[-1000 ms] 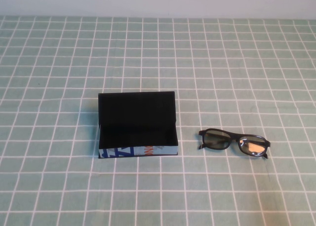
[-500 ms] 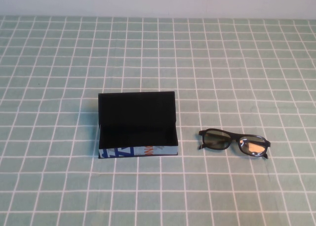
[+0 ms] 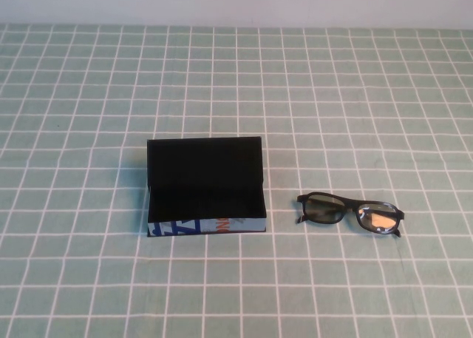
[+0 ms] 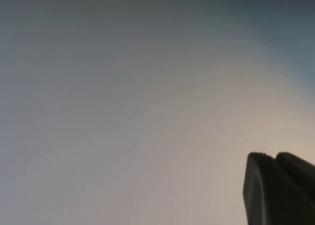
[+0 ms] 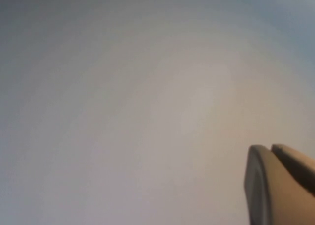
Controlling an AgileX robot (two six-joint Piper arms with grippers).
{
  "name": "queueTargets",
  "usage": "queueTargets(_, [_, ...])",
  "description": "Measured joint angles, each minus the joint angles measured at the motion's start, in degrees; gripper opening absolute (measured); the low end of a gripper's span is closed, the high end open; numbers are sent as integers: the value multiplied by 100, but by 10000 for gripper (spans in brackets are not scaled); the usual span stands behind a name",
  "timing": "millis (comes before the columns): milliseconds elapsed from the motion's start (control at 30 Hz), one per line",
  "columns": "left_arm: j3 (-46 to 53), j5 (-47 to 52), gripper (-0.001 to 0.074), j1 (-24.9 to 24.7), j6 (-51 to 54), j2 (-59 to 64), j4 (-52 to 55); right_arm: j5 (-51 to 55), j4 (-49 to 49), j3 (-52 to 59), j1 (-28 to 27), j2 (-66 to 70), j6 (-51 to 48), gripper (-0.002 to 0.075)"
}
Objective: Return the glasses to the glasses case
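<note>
The glasses case point(image 3: 205, 186) stands open on the green checked cloth left of centre, its black lid upright at the back, its black lining showing and nothing inside. Its white front side bears blue and orange-red markings. The black-framed glasses point(image 3: 349, 214) lie folded on the cloth to the right of the case, a short gap from it. Neither arm shows in the high view. My left gripper point(image 4: 273, 156) shows in the left wrist view against a blank pale surface, its two fingers pressed together on nothing. My right gripper point(image 5: 270, 147) shows the same way in the right wrist view.
The green cloth with a white grid point(image 3: 332, 94) covers the whole table. A pale wall point(image 3: 236, 1) runs along the far edge.
</note>
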Motion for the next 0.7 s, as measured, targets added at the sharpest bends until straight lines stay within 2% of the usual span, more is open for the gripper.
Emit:
queueTargets(200, [-567, 1740, 2, 0, 61, 1174, -165, 1605, -1025, -196, 0, 1236, 159, -11])
queueTargets(433, [-567, 2770, 2, -14, 45, 1555, -186, 3822, -1124, -196, 0, 2361, 88, -11])
queueTargets(567, [-567, 3239, 1, -13, -69, 1565, -284, 3888, -1113, -196, 243, 2804, 88, -11])
queueTargets(700, [-567, 4196, 1, -13, -113, 1686, -314, 3507, -1090, -196, 1017, 3328, -243, -11])
